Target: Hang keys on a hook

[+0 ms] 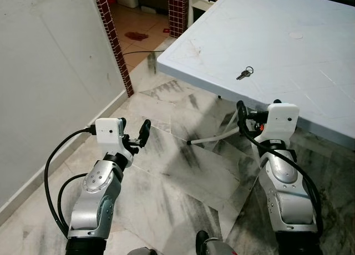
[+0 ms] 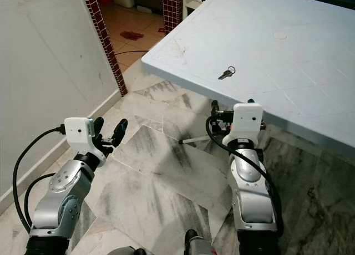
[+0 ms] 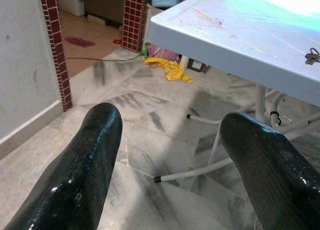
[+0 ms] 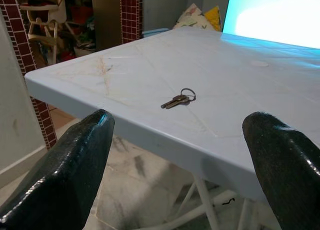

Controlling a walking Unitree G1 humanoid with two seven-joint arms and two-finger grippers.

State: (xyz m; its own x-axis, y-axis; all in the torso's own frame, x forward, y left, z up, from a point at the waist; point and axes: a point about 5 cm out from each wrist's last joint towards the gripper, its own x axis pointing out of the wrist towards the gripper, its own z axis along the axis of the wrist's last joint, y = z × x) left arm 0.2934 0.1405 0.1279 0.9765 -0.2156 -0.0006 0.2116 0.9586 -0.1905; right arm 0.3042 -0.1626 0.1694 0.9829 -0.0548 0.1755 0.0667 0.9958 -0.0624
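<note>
At far left we see a pale wall [image 1: 50, 61] ending in a red-tiled pillar [image 1: 113, 39]. Our left pincer [image 1: 137, 134] hangs high over the marble floor [image 1: 183, 172], its fingers [image 3: 85, 170] spread apart and holding nothing. Farther right, a yellow cloth [image 3: 170, 69] lies beneath the light-blue worktop [image 1: 233, 39]. The keys [image 1: 244, 74] rest flat on that worktop, near its front edge. Our right pincer [image 4: 180, 155] sits just above the edge, fingers [image 4: 75, 165] wide apart, apparently facing the keys.

keys [image 1: 244, 74] on ring, flat on table [image 1: 310, 55]
</note>
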